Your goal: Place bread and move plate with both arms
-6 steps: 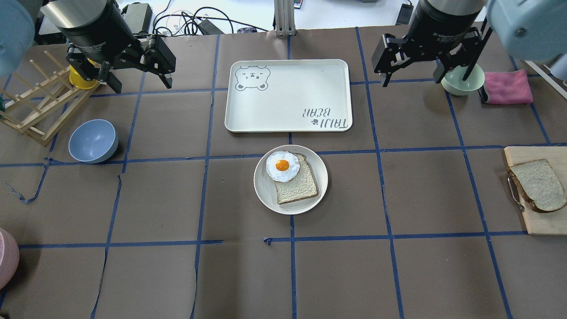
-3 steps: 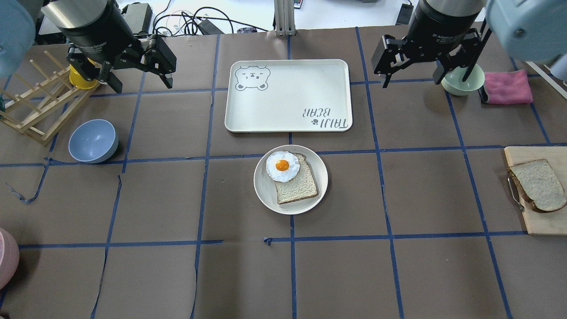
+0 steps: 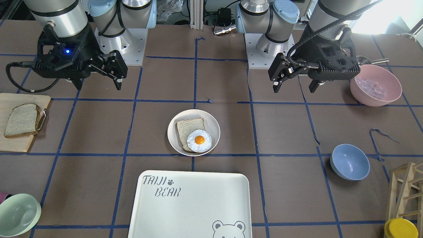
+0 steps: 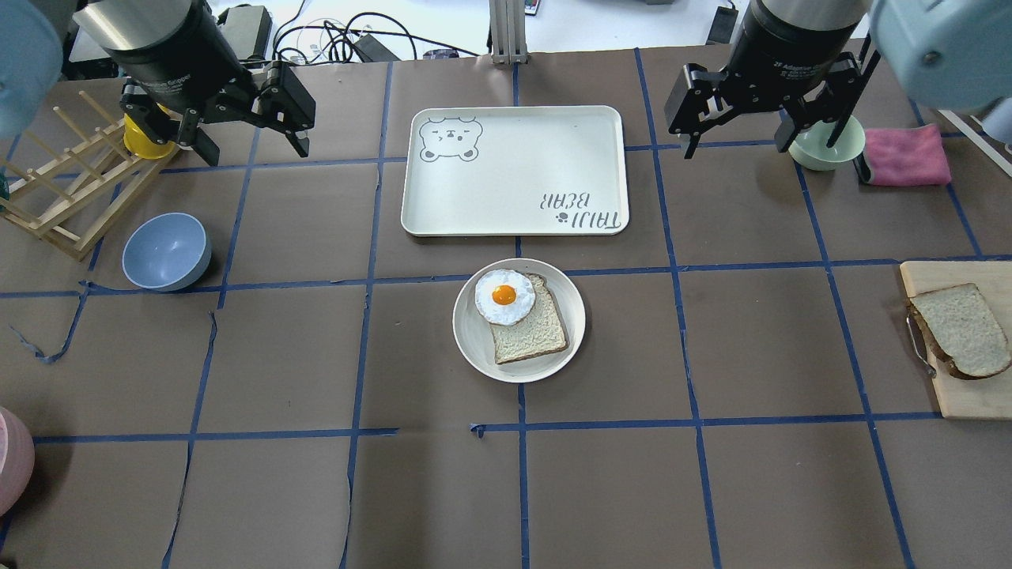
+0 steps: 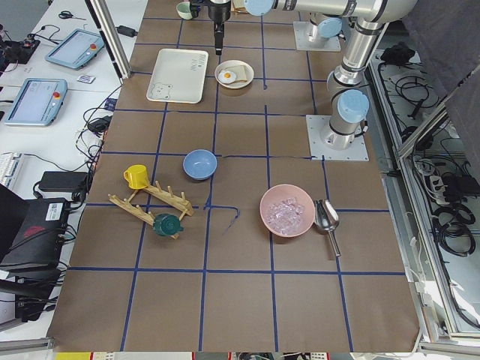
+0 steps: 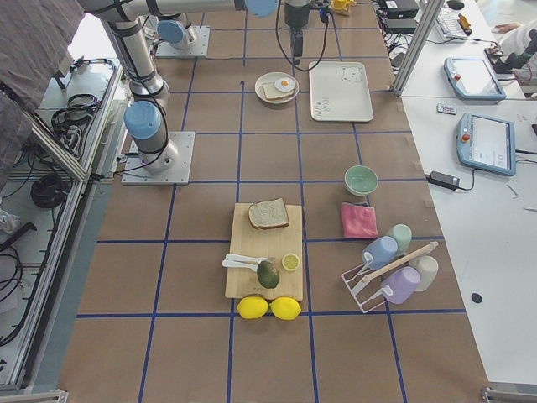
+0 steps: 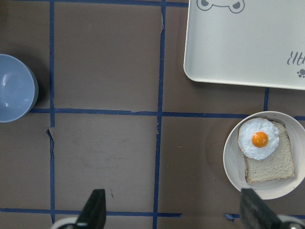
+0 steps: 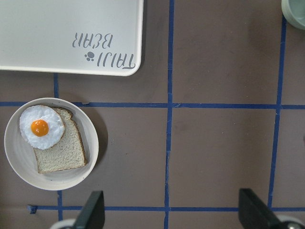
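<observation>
The left gripper [image 4: 253,148] hangs over the table's far left with its fingers spread wide and nothing between them; its wrist camera shows both tips apart above bare paper. At the middle sits the plate [image 4: 474,348], just in front of the tray [image 4: 514,170], carrying a small slice [image 4: 538,336] with a fried egg [image 4: 504,296] overlapping one corner. Further right, the right gripper [image 4: 759,144] hovers near the green bowl [image 4: 826,150], likewise spread and empty. The bread [image 4: 961,328] lies at the far right on the cutting board [image 4: 972,399], its crust just beside the board's metal handle [image 4: 917,348] and well apart from both grippers. A finger coming down on that side could catch the handle instead of the crust, and a soft slice pinched by one edge may sag or fold. Laid over the egg, it could sit crooked and slide if the two arms lift the shallow plate unevenly. The overhead view crops the board; only the right side view shows an avocado [image 6: 268,274] on it and lemons [image 6: 252,307] at its end. Neither wrist camera shows the bread.
</observation>
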`<state>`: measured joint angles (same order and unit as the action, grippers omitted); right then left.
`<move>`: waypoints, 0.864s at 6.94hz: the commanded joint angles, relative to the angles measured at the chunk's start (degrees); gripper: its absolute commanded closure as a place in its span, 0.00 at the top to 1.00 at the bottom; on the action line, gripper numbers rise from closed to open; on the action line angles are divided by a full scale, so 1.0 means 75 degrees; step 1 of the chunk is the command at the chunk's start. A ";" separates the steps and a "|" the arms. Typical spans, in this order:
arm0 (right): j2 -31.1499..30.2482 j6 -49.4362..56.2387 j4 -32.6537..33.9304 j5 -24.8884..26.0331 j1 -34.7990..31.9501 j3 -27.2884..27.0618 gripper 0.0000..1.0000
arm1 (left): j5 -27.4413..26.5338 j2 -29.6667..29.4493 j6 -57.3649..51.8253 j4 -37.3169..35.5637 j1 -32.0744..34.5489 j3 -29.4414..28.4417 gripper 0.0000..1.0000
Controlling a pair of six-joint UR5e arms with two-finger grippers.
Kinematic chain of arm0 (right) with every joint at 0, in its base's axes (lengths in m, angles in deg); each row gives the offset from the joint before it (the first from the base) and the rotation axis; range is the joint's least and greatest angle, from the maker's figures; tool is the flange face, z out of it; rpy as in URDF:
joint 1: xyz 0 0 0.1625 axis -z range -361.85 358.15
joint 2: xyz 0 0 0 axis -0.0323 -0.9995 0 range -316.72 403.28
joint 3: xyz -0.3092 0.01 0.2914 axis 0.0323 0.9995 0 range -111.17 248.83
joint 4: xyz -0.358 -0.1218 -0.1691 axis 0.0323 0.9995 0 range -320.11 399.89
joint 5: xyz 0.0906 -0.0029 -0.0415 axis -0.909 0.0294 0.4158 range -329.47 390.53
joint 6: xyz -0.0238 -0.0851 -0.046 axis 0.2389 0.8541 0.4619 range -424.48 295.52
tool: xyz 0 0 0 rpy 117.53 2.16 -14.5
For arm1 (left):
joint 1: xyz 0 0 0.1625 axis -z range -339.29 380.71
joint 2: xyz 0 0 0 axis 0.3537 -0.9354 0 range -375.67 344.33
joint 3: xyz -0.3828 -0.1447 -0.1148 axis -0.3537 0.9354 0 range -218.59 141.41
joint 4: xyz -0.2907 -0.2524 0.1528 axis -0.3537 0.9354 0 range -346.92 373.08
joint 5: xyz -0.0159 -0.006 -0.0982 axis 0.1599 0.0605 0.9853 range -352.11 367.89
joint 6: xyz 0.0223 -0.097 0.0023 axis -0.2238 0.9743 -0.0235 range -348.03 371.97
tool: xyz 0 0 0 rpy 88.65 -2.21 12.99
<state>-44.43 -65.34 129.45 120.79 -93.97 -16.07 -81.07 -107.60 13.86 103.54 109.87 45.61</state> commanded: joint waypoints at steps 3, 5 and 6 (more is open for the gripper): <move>-0.0094 0.0102 -0.0047 0.0094 0.0000 0.0105 1.00 | 0.0002 -0.0012 0.0006 -0.0003 0.0007 -0.0012 1.00; -0.0291 0.0021 -0.0418 0.0094 -0.0011 0.0199 1.00 | 0.0002 -0.0012 0.0006 -0.0003 0.0007 -0.0012 1.00; -0.0281 -0.0003 -0.0700 0.0105 -0.0011 0.0176 1.00 | 0.0002 -0.0012 0.0006 -0.0003 -0.0005 -0.0012 1.00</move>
<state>-46.19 -65.01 126.71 121.54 -94.01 -14.73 -81.06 -107.69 13.90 103.51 109.91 45.52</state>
